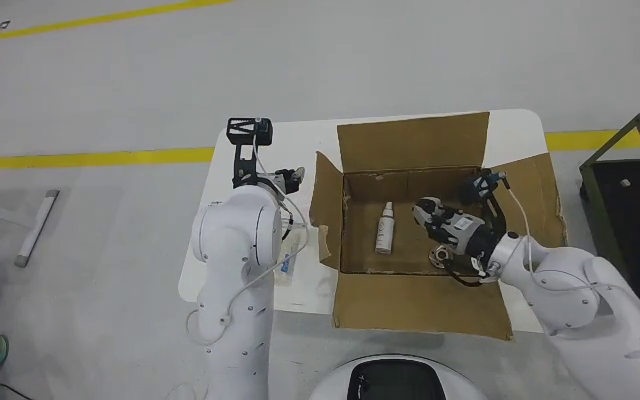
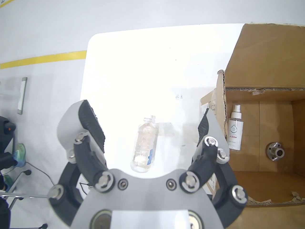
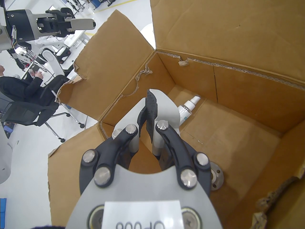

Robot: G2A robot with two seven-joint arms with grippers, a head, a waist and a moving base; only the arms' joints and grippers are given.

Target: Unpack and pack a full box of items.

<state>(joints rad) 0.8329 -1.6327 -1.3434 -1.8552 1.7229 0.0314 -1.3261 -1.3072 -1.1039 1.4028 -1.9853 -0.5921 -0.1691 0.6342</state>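
The left gripper (image 2: 146,114) hangs spread wide above a clear plastic bottle (image 2: 144,146) lying on the white table (image 2: 133,60), just beside the open cardboard box (image 1: 415,140). The right gripper (image 3: 149,102), pressed together and empty, is above the box, near a metal flange (image 2: 275,151) and a white spray bottle (image 1: 385,228) lying on the box floor.

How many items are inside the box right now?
2: a white spray bottle lying flat on the box floor, and a metal flange beside it, nearer the right gripper. The gripper may hide more.
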